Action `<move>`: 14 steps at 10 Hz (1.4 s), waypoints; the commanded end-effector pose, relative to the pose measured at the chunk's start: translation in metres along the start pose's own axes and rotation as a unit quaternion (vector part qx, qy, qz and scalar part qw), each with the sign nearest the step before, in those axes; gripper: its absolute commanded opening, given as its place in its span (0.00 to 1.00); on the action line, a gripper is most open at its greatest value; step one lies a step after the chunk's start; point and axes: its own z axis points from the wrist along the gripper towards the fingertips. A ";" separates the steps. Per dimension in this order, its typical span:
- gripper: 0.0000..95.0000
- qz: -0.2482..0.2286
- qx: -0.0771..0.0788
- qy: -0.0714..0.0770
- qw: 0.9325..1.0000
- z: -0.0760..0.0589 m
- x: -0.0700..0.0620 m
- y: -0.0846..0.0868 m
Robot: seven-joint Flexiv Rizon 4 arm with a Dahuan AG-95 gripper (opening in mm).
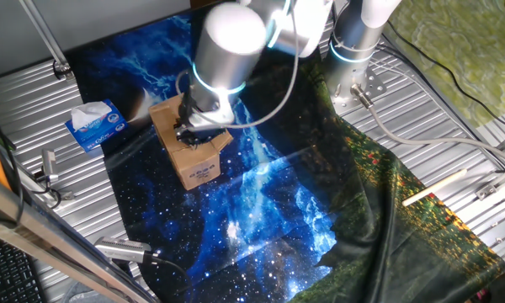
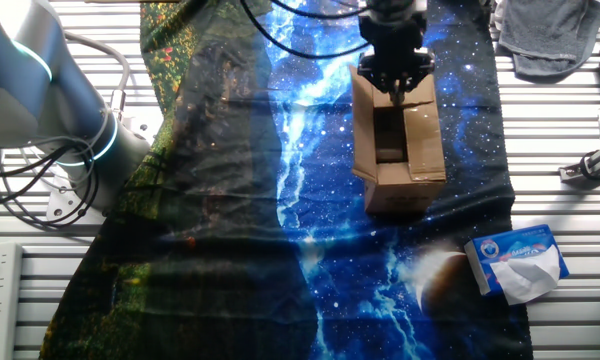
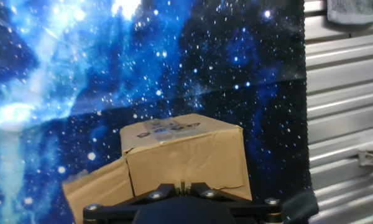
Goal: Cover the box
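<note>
You have the cardboard box sitting on the galaxy-print cloth, toward the cloth's end nearest the tissue box. Dark print faces you in one fixed view; the print is too small to read. The hand view shows a strip of small dark marks on the same face of the box, equally unreadable. In the other fixed view the top is still open: the flaps stand apart and you look into a shadowed interior where no contents can be made out.

The gripper is at the box's far rim in that view, its dark fingers pointing down at a flap edge. The fingers are pinched together.

The tissue box is blue and white, with white tissue puffing out of the top; its printed wording is illegible. It rests on the ribbed metal table just off the cloth's edge, apart from the carton. A grey rag lies at a corner.
</note>
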 end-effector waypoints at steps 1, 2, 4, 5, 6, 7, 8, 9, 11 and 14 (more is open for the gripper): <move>0.00 -0.001 -0.022 -0.011 1.000 -0.002 -0.002 0.001; 0.00 -0.002 -0.022 -0.012 1.000 0.000 -0.002 0.002; 0.00 -0.003 -0.023 -0.017 1.000 0.004 -0.003 0.005; 0.00 0.001 -0.024 -0.022 0.999 0.007 -0.004 0.008; 0.00 0.003 -0.023 -0.023 0.999 0.009 -0.005 0.009; 0.00 0.003 -0.023 -0.023 0.999 0.009 -0.005 0.009; 0.00 0.004 -0.023 -0.022 0.999 0.010 -0.006 0.009; 0.00 0.004 -0.022 -0.022 1.000 0.012 -0.007 0.010; 0.00 0.004 -0.021 -0.022 1.000 0.012 -0.006 0.011; 0.00 0.001 -0.019 -0.022 1.000 0.014 -0.006 0.012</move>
